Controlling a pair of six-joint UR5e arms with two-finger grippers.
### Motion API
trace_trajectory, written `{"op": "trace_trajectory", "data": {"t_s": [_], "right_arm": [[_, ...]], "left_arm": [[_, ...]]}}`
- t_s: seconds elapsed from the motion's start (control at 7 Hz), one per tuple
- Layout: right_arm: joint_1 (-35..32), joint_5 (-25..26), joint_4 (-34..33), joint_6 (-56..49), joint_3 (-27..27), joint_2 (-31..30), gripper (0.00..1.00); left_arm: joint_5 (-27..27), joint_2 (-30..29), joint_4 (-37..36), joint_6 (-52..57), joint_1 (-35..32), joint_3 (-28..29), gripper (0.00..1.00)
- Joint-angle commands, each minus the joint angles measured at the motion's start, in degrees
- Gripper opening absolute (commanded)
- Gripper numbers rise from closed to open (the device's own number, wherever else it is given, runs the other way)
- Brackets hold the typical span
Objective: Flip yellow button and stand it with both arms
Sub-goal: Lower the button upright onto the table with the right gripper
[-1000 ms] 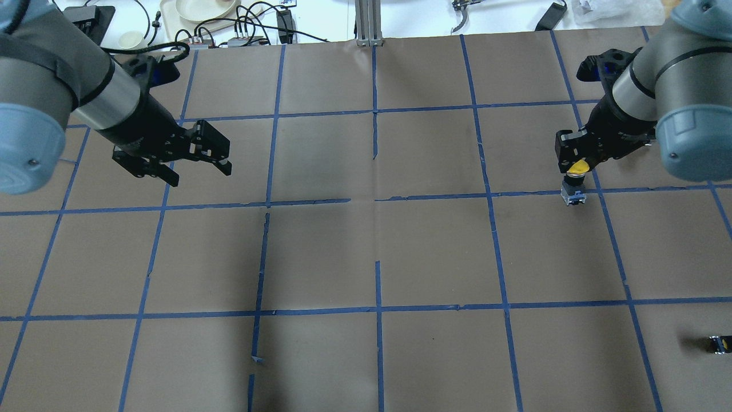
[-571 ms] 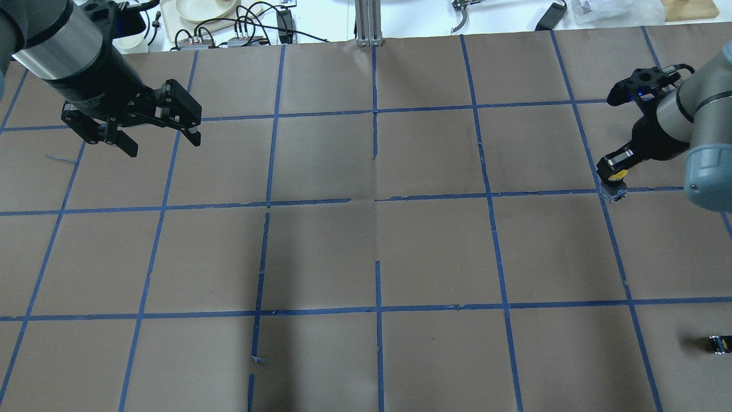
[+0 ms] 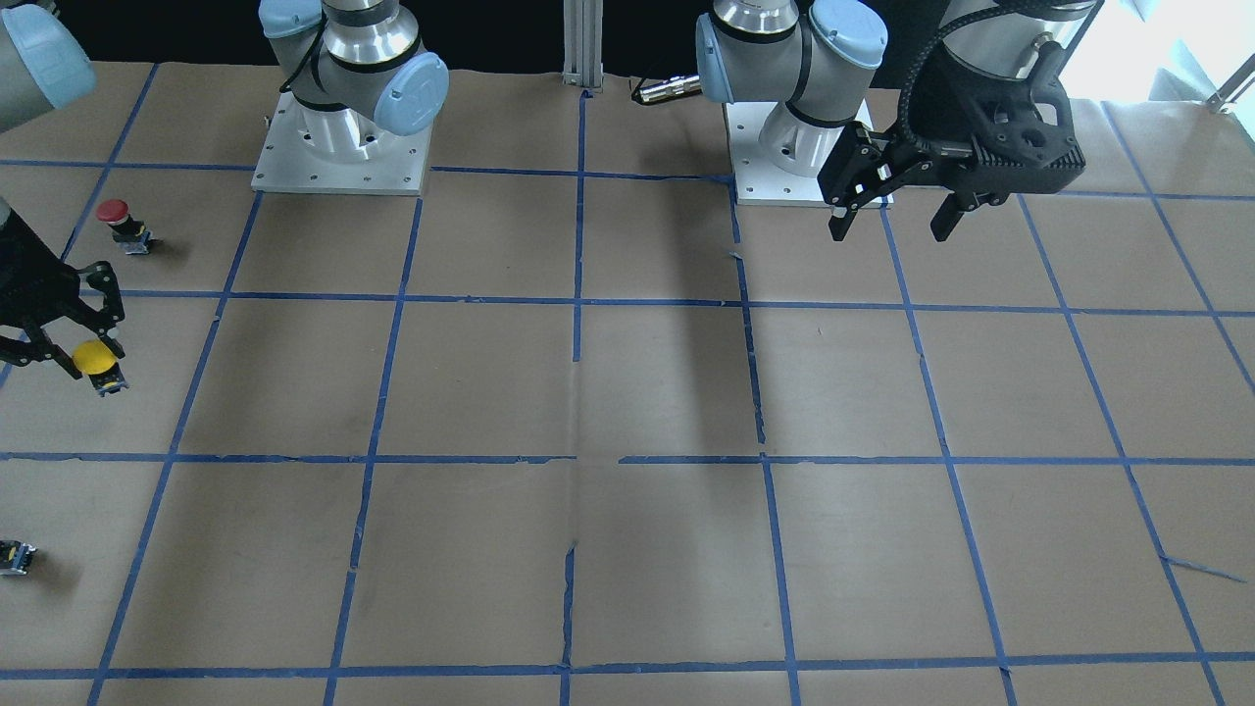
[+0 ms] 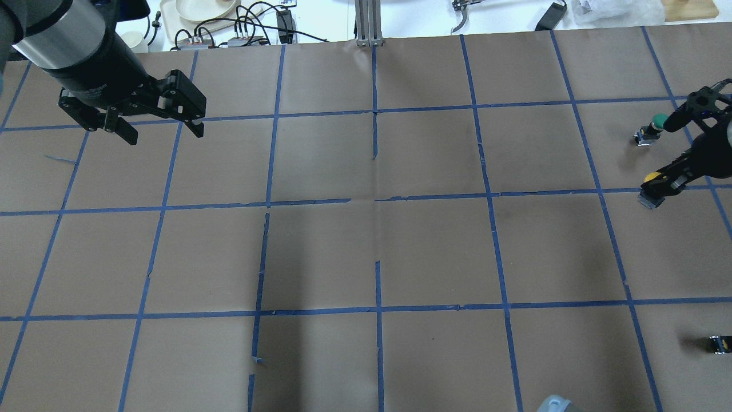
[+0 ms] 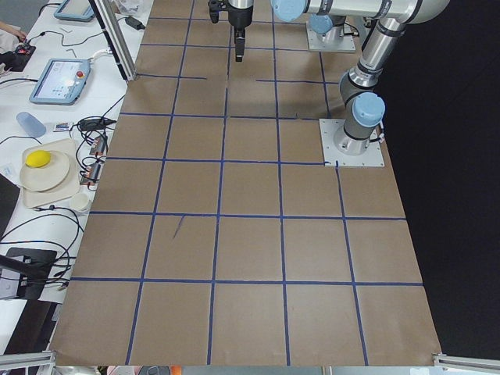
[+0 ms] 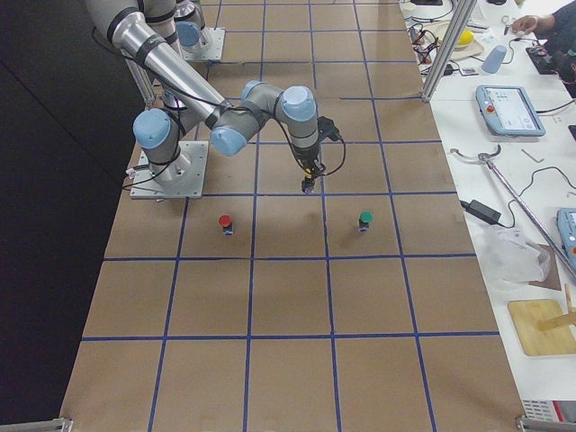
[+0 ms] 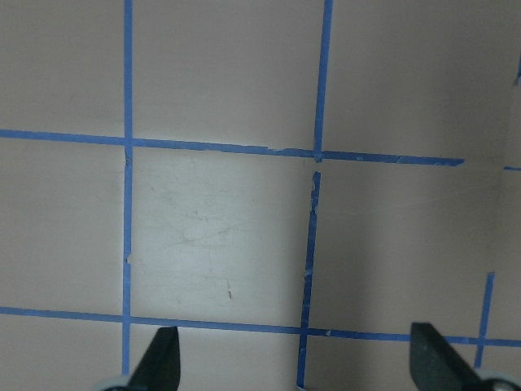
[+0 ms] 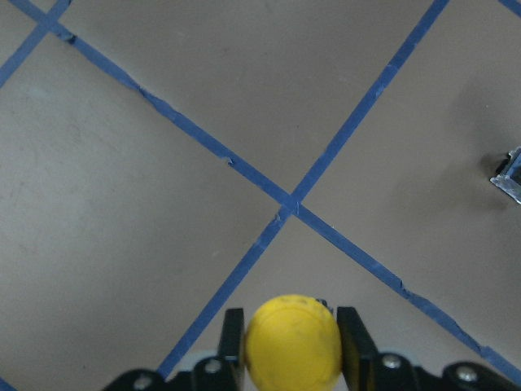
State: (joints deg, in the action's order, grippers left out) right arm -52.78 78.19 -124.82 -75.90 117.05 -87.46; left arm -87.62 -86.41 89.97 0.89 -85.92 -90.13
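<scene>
The yellow button [image 3: 95,359] has a round yellow cap and a grey-black block hanging below it. My right gripper [image 3: 83,345] is shut on its cap, well above the paper near the table's right end; the block does not touch. In the overhead view the button [image 4: 651,179] sits in the right gripper [image 4: 659,184] at the far right. In the right wrist view the cap [image 8: 291,342] is clamped between the two fingers [image 8: 351,338]. My left gripper [image 4: 164,134] is open and empty, high over the back left; it also shows in the front view [image 3: 890,221].
A red-capped button [image 3: 115,213] stands near the right arm's side, and a green-capped button [image 4: 657,121] stands just behind the right gripper. Brown paper with blue tape lines [image 7: 212,244] covers the table.
My right gripper has carried the yellow button to the right, toward the table's end, uncovering the green button. My left arm rose, hardly moving sideways.
</scene>
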Motion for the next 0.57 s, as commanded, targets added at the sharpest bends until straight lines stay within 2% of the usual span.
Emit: {"op": "trace_trajectory", "data": {"t_s": [0.0, 0.14, 0.43], "right_arm": [[6.1, -2.3, 3.3, -12.6, 1.3, 0.3, 0.08], [8.6, -5.5, 3.9, -17.6, 1.5, 0.3, 0.09], [12.9, -7.4, 7.2, -25.5, 1.5, 0.5, 0.1]], "left_arm": [[-4.9, 0.6, -0.3, 0.7, 0.0, -1.0, 1.0], [-5.0, 0.0, -0.4, 0.6, 0.1, -0.4, 1.0], [-4.8, -0.4, -0.5, 0.5, 0.2, -0.7, 1.0]]}}
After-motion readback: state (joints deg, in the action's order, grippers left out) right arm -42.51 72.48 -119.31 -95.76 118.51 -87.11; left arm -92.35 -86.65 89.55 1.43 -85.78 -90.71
